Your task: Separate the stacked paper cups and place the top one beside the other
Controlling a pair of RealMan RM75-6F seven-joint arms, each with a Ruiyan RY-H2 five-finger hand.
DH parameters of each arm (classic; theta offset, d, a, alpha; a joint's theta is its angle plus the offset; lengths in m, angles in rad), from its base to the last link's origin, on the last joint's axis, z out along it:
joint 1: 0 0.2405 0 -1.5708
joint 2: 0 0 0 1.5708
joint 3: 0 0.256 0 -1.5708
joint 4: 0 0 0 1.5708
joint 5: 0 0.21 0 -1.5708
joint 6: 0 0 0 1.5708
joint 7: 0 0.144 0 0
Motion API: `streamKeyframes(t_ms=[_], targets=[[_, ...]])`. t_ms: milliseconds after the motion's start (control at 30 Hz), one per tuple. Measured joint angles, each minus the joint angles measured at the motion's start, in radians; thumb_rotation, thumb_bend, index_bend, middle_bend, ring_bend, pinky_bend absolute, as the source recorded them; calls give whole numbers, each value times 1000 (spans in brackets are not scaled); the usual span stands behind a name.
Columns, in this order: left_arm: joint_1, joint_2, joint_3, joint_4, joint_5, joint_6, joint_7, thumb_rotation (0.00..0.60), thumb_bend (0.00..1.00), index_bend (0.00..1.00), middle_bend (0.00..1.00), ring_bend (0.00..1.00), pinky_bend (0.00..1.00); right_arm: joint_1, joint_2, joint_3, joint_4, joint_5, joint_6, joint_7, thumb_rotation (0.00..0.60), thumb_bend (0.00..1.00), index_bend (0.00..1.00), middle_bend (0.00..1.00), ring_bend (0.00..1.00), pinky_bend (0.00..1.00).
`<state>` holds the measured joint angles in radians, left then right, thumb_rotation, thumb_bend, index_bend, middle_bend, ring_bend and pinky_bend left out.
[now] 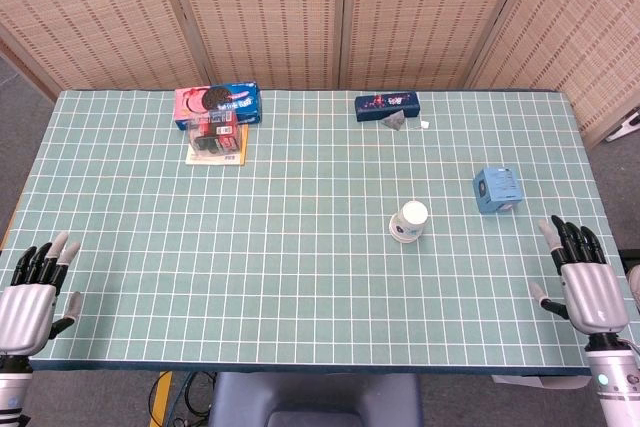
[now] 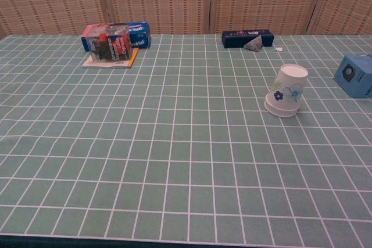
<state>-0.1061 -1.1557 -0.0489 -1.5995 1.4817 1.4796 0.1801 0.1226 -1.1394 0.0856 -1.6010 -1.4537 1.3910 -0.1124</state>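
The stacked paper cups [image 1: 408, 221] [image 2: 286, 91] stand upside down, white with a blue flower print, right of the table's middle and leaning a little. My right hand [image 1: 582, 281] hovers at the table's front right corner with fingers spread, holding nothing, well to the right of the cups. At the front left corner my left hand [image 1: 32, 291] is also spread and empty. Neither hand shows in the chest view.
A small blue box [image 1: 496, 189] [image 2: 355, 75] lies right of the cups. A dark blue box [image 1: 386, 105] with a crumpled wrapper sits at the back. Cookie packs on a booklet [image 1: 216, 119] [image 2: 114, 40] lie at the back left.
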Motion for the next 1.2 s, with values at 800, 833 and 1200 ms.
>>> streamKeyframes(t_ms=[800,833,1200], targets=[[2,22,-20,9,-31,0,-88,600,495,0,0,0,0,457,80,148,-51,342,-633,40,600,238,8,0,0,0],[4,24,-20,10,-30,3,-94,600,495,0,0,0,0,471,80,149,-59,357,-640,22,600,238,8,0,0,0],[8,31,-20,13,-27,8,-113,600,495,0,0,0,0,566,123,110,-151,526,-689,-138,600,237,10,0,0,0]])
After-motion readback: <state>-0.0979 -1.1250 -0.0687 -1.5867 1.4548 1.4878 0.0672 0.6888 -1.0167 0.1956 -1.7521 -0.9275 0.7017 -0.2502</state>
